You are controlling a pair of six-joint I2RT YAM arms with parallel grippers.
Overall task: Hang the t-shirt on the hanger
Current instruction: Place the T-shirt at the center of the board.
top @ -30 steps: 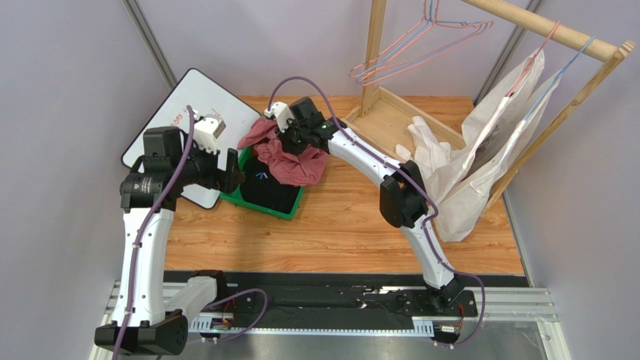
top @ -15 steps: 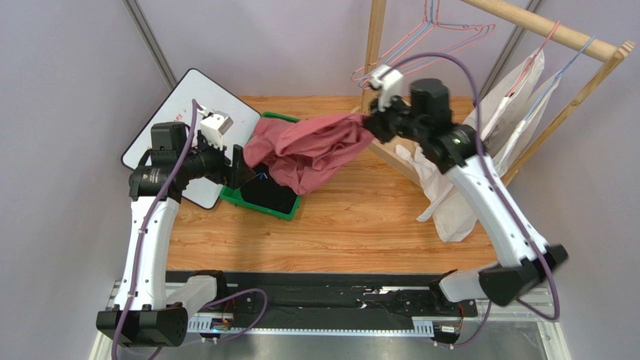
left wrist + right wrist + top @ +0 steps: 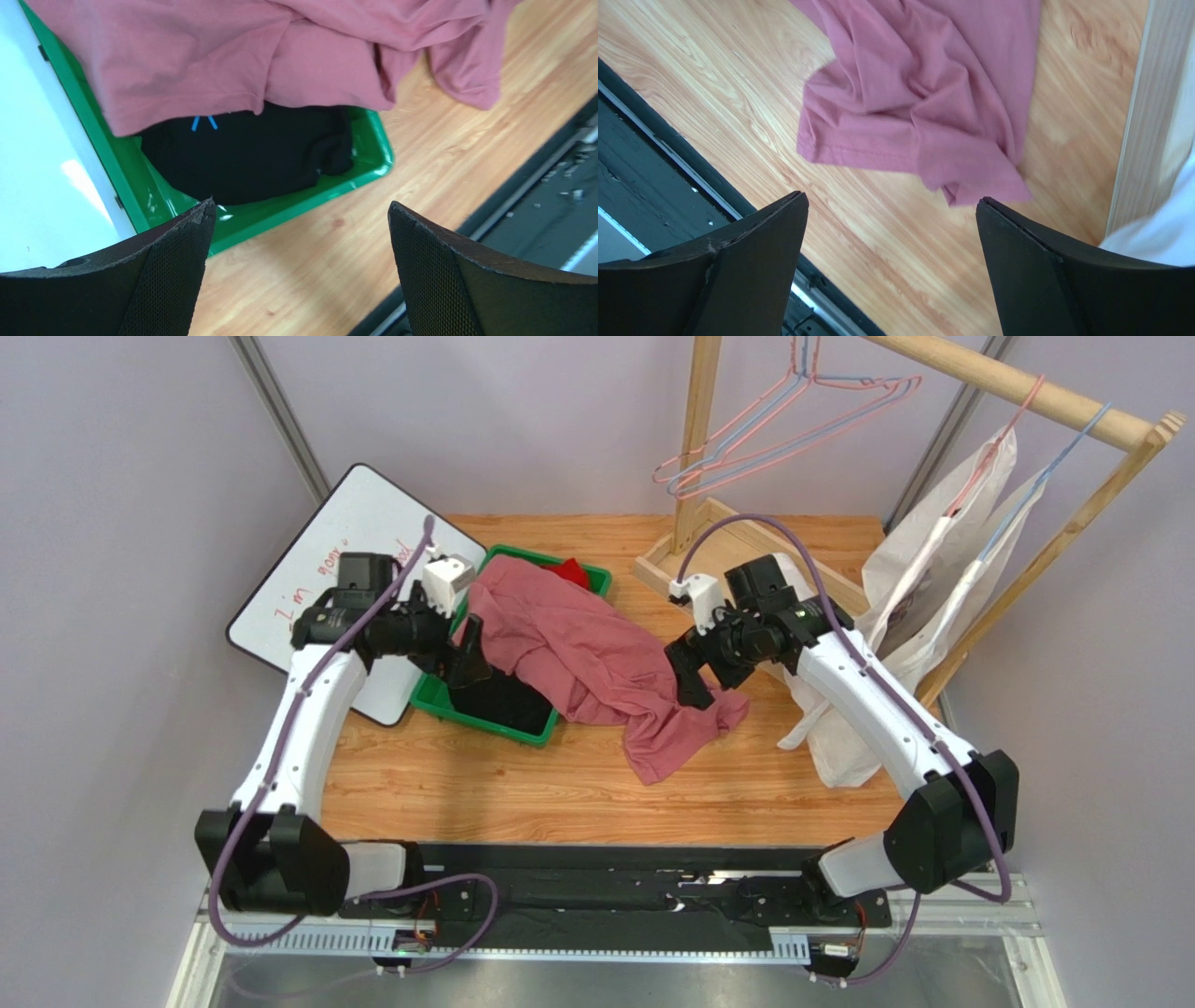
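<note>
I have the shirt (image 3: 603, 672) lying loose. One end is heaped over the green bin (image 3: 477, 711) at centre left of the overhead frame. The rest trails right and down across the bench (image 3: 561, 784), ending in a crumpled sleeve and hem near the middle. It is on no hanger.

The left fingers (image 3: 471, 653) stand wide apart with nothing between them. They sit at the left edge of the shirt, over the bin. In the left wrist view I see the bin's near rim between them and a black garment (image 3: 260, 154) with a small blue mark inside it, partly under the pink cloth.

The right fingers (image 3: 687, 672) are also spread wide and hold nothing. They sit just at the right edge of the shirt. In the right wrist view the shirt's end lies flat on the wood below them, apart from both pads.

A scrap of red cloth (image 3: 568, 569) shows at the bin's far side. A whiteboard (image 3: 316, 602) lies to the bin's left.

Pink hangers hang bare with a blue one between them at the top centre, beside the rack (image 3: 697, 434) post and well away from the shirt. White covers (image 3: 898, 616) hang from the rack's rod at the right.
</note>
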